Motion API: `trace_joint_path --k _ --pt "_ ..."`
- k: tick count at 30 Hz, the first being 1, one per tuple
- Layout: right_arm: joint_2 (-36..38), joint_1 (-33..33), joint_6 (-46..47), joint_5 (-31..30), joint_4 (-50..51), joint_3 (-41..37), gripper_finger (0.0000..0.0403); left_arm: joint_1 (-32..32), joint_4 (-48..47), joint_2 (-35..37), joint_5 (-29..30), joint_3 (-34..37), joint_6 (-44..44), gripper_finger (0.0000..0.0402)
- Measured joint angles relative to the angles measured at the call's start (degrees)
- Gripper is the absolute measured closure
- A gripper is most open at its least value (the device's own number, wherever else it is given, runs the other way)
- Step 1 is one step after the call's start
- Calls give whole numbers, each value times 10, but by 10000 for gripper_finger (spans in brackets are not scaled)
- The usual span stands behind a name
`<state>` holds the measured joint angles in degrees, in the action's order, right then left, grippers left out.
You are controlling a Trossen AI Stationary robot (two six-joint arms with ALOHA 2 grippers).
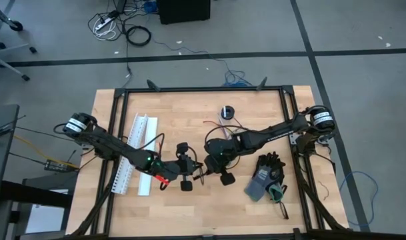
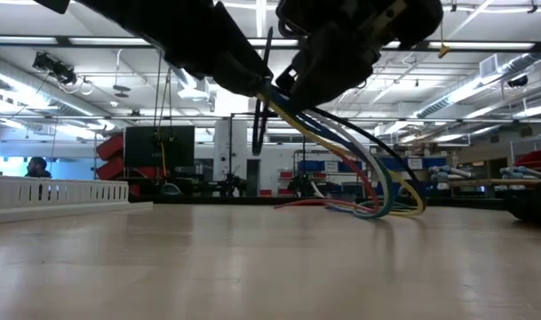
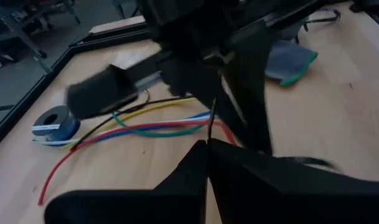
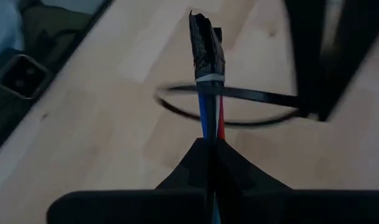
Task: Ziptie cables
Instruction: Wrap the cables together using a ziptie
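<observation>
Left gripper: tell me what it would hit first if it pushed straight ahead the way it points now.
Probably the right gripper, directly ahead of the left gripper, which is shut on a ziptie. The cables lie below that line; depth is unclear.

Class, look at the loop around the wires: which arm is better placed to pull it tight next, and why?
Probably the left. Its tool pinches the ziptie, whose loop already circles the cables. The right tool is shut on the cables, steadying them.

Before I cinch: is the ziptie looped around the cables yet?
Looped, still slack: the ziptie rings the cables held in the right hand, with a gap all round.
</observation>
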<state>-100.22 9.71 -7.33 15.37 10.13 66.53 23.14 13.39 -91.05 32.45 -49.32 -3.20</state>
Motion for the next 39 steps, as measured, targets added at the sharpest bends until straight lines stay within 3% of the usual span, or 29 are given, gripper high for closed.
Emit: trace_joint_path --k 7,21,29,35,39 --pt "0 11 14 13 -69 -41 403 0 61 -39 0 0 7 401" --pt "0 15 42 -6 -29 -41 401 2 82 -64 1 0 15 401" --pt "0 15 46 -6 -48 -41 381 2 107 -78 1 0 24 401" --pt "0 13 139 -12 -49 -41 370 2 117 -81 0 0 30 401" --pt "0 7 190 -7 -47 -41 334 2 116 -81 0 0 30 401"
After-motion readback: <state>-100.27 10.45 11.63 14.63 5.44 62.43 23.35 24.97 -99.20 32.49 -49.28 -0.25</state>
